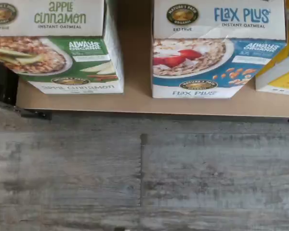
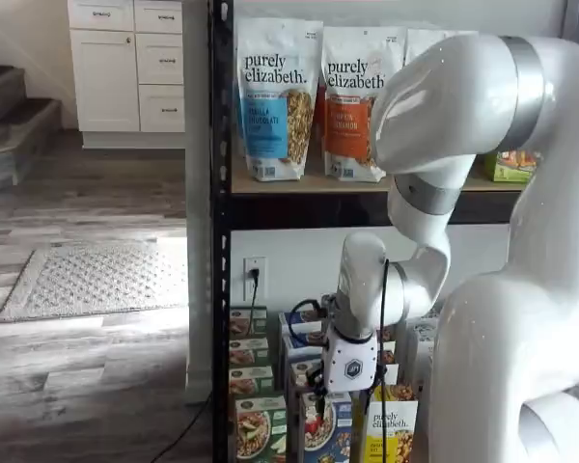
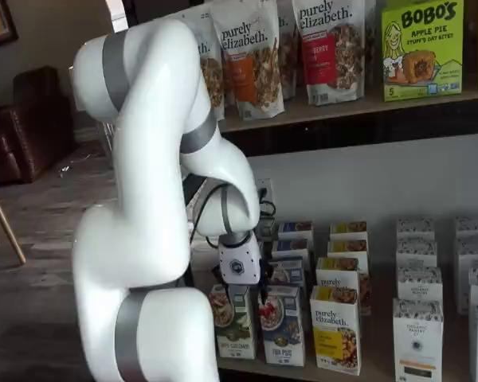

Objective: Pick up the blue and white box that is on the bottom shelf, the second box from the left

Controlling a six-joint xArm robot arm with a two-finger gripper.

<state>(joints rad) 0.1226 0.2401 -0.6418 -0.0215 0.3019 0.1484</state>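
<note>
The blue and white box (image 1: 214, 48), marked "Flax Plus" with a bowl of cereal and red berries, stands upright at the front of the bottom shelf (image 1: 135, 72). It shows in both shelf views (image 2: 323, 429) (image 3: 283, 322). My gripper (image 2: 352, 394) hangs just above and in front of it, white body pointing down, and also shows in a shelf view (image 3: 259, 296). Its black fingers are dark against the boxes, and no gap or grip is plain. The fingers do not show in the wrist view.
A same-sized green Apple Cinnamon box (image 1: 58, 48) stands beside the blue one, and a yellow "purely elizabeth" carton (image 3: 334, 326) stands on its other side. More rows of boxes stand behind. Granola bags (image 2: 275, 96) fill the upper shelf. A black rack post (image 2: 220, 241) rises at the corner.
</note>
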